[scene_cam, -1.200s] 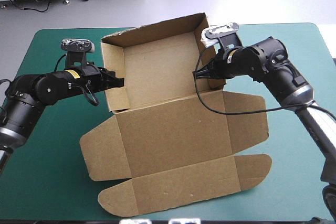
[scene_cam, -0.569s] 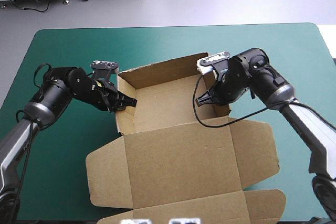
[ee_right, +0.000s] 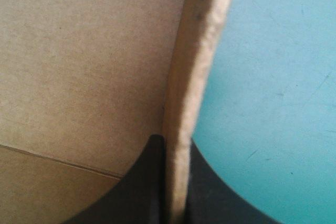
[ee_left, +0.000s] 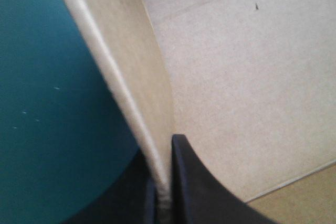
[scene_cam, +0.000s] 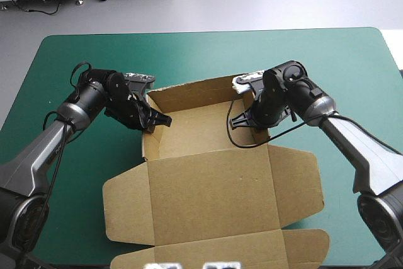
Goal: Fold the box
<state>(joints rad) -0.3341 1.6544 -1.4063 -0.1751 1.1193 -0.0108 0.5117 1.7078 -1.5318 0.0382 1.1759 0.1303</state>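
The brown box [scene_cam: 201,155] lies mid-table as an open tray with raised walls, its lid [scene_cam: 211,196] spread flat toward the near edge. My left gripper [scene_cam: 156,121] is shut on the tray's left wall, which runs between its black fingers [ee_left: 191,182] in the left wrist view. At the opposite side my right gripper [scene_cam: 244,121] is shut on the right wall [ee_right: 197,56], the board edge standing between its fingers [ee_right: 149,182]. The tray floor [ee_left: 247,77] shows inside both walls.
Teal-green cover [scene_cam: 75,61] lies bare to the left, right and beyond the box. The lid's side flaps [scene_cam: 126,209] reach toward the near edge. A black cable loops over the tray's right front corner.
Both grippers have come down and nearer, and the tray has dropped with them from tilted up to sitting low on the table. The lid has slid toward the near edge.
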